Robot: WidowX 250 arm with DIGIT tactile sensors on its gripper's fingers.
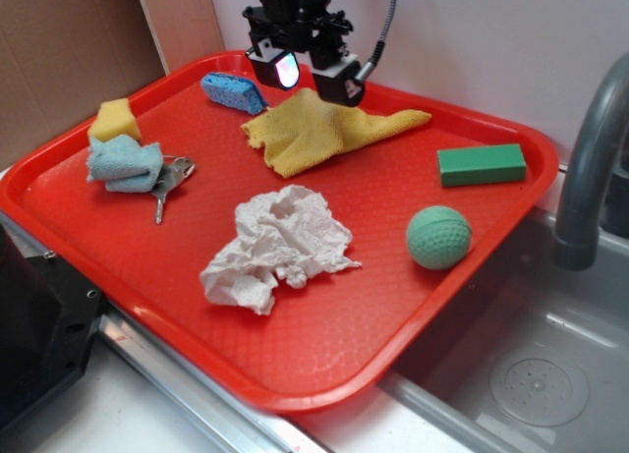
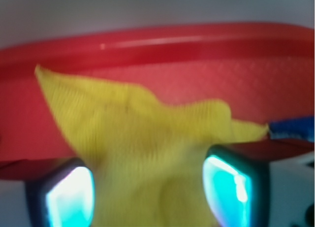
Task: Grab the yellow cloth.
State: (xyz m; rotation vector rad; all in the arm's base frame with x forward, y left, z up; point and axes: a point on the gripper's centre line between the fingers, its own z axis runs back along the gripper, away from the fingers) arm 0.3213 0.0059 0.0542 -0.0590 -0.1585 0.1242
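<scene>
Tool [image 1: 309, 73] low over yellow cloth [image 1: 319, 129], fingers straddling its bunched edge.

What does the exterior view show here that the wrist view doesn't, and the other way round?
Exterior only: white tissue wad, green ball, green block, yellow sponge, light-blue cloth, keys, sink. Wrist only: the yellow cloth's weave close up, lying between the two fingers. Both: the cloth, red tray, blue sponge, and the open gripper.

Red tray [image 1: 491, 237]: blue sponge [image 1: 233, 90], tissue wad [image 1: 278, 247], green ball [image 1: 438, 237].
</scene>
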